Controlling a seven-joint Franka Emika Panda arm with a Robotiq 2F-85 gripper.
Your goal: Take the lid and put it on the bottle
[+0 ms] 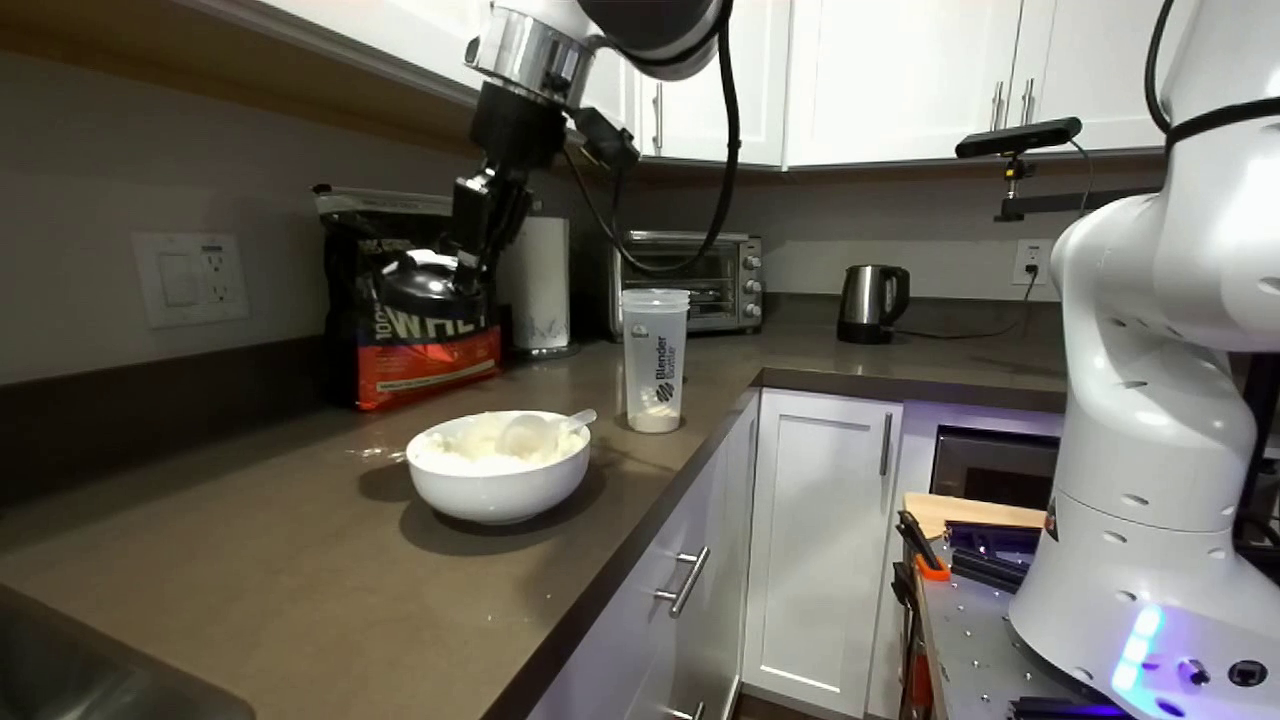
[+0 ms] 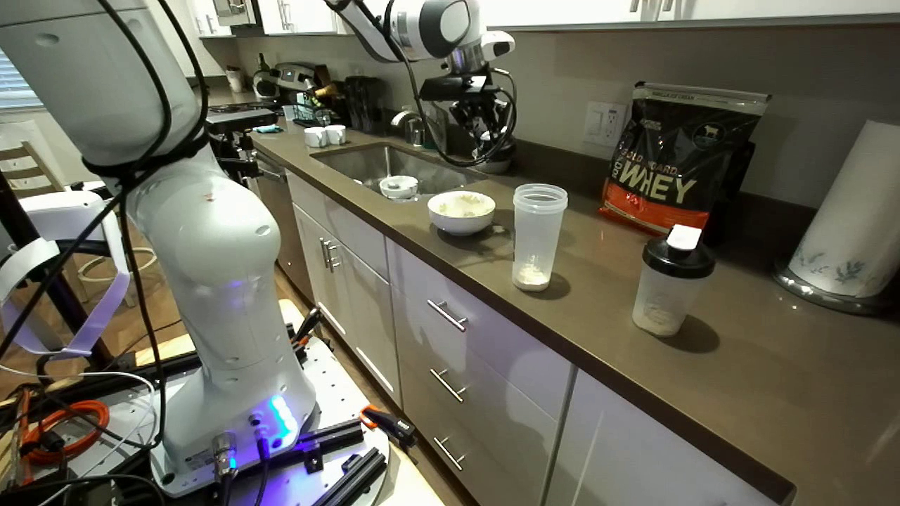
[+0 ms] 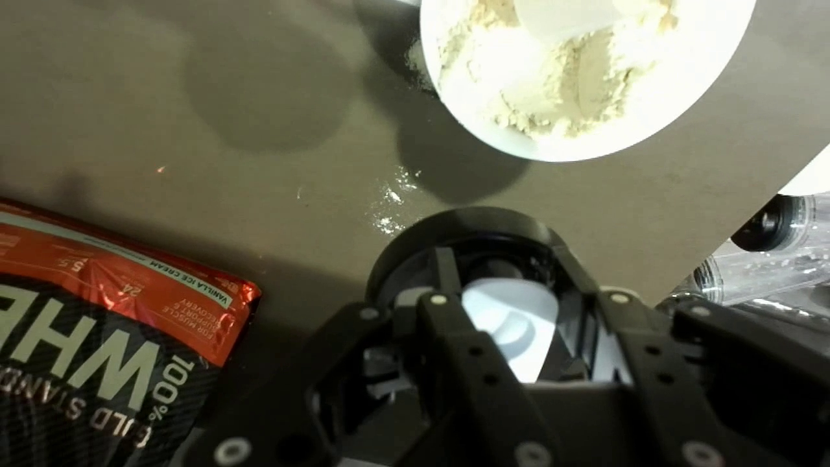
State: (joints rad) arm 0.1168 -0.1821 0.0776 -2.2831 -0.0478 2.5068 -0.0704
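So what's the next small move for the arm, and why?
I'd probably carry the lid across until it's above the open bottle: the jaws hold it clear of the counter, off to the side of that bottle, whose top is bare.

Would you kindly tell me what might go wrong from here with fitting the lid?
The open bottle stands tall near the counter's edge, so an off-centre press of the lid could tip it. A low carry by the gripper might knock the scoop in the nearby bowl and spill powder.
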